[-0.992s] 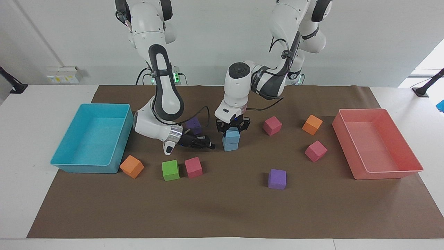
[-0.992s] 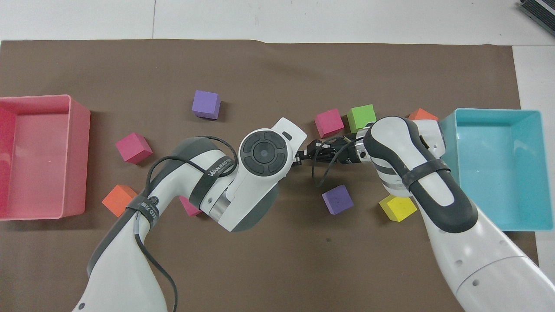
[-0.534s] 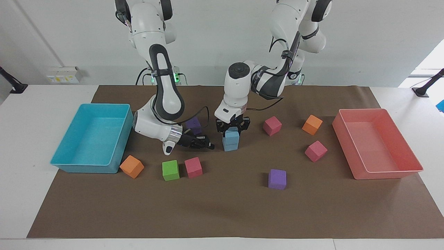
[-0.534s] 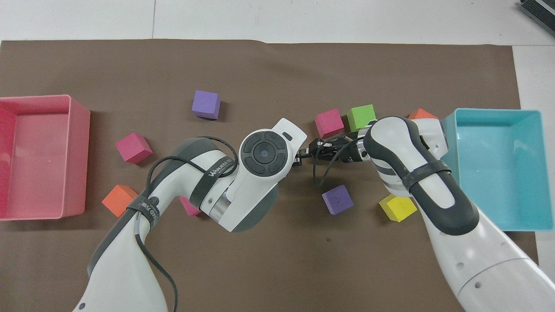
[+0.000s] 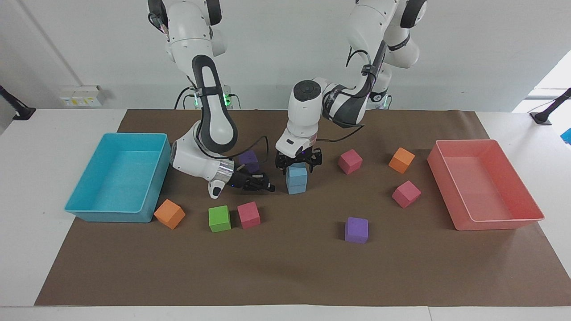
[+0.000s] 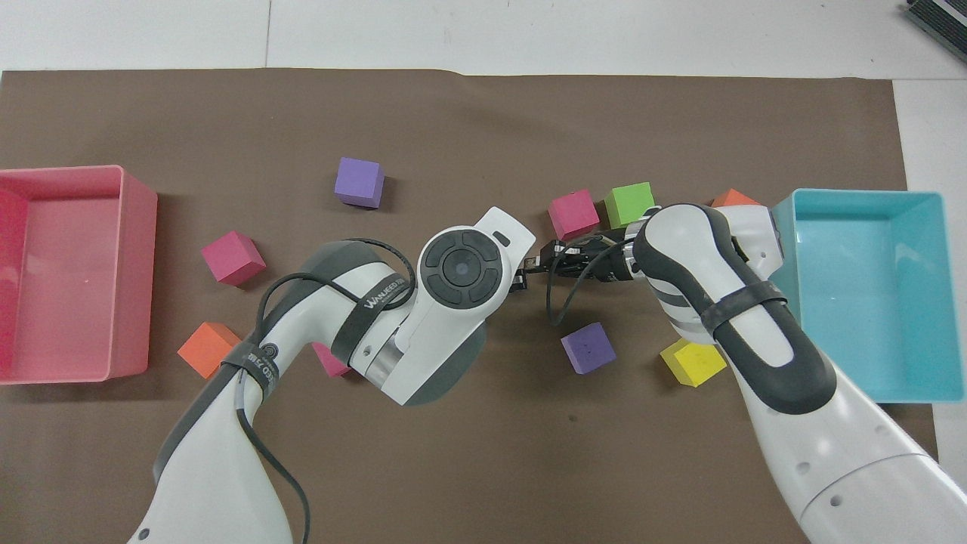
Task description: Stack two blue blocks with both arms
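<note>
The two blue blocks are stacked, the upper one [image 5: 297, 173] on the lower one [image 5: 296, 185], near the middle of the brown mat. My left gripper [image 5: 298, 163] points down just over the stack. Its fingers are open, spread wider than the upper block and level with its top. My right gripper [image 5: 266, 186] is low and slants down beside the stack, toward the right arm's end, a small gap from the lower block. In the overhead view the left wrist [image 6: 461, 266] hides the stack and the left gripper. The right gripper [image 6: 538, 263] shows beside it.
A turquoise tray [image 5: 107, 216] stands at the right arm's end and a pink tray [image 5: 499, 223] at the left arm's end. Loose cubes lie around: purple [image 5: 249, 160], orange [image 5: 169, 214], green [image 5: 219, 218], pink [image 5: 248, 215], purple [image 5: 356, 230], pink [image 5: 349, 161], orange [image 5: 401, 160], pink [image 5: 406, 194], yellow [image 6: 693, 361].
My left gripper has risen a little from around the upper blue block, which stays on the lower one. My right gripper has drawn back slightly from the stack.
</note>
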Robot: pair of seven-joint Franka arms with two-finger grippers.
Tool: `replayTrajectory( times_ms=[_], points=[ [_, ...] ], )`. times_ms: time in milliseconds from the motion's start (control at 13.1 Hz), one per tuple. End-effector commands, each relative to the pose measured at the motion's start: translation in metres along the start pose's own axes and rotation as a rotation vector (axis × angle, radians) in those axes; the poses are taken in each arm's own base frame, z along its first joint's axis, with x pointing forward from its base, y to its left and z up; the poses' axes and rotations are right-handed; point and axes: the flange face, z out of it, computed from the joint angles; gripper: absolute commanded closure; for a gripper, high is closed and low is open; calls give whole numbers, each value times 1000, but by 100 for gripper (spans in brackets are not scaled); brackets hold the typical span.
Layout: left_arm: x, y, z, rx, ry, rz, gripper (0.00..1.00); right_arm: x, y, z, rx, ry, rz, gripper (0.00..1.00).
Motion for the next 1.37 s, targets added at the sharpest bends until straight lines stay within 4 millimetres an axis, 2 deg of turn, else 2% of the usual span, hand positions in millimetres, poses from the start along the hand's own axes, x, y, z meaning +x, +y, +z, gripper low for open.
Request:
replayTrajectory(
  times_ms=[0,153,229,305,458,534,610,839,916,992,1068,1144,1221,1297],
  points=[
    [0,-3,-24,-14,27,-11,0,-13,-14,13,-33,5,37,100],
    [4,-11,-40,-21,41,-22,0,-14,-12,15,-28,-1,56,100],
    [5,-17,-38,1,20,-34,0,-14,-12,16,-29,-3,59,100],
    [8,-28,-42,24,1,-39,0,-14,-13,16,-29,-3,58,100],
    [17,-53,-64,24,12,-39,0,-13,-10,16,-42,-1,42,100],
    [23,-71,-74,23,18,-34,0,-13,-10,16,-54,-2,27,100],
    [20,-84,-85,33,11,-21,0,-10,-15,12,-62,3,18,100],
    [15,-149,-128,66,-15,49,0,-2,-25,-29,-168,20,-70,100],
    [21,-174,-139,81,-37,67,0,1,-30,-42,-237,18,-101,100],
    [33,-204,-151,83,-36,77,0,3,-37,-58,-312,20,-141,93],
    [41,-226,-160,79,-29,120,0,3,-44,-74,-385,20,-175,72],
    [48,-243,-166,73,-21,136,0,1,-50,-87,-445,20,-210,55],
    [54,-258,-180,71,-7,131,0,0,-54,-100,-494,16,-238,8],
    [59,-273,-192,74,-15,110,0,-1,-54,-116,-540,10,-253,0]
  ],
)
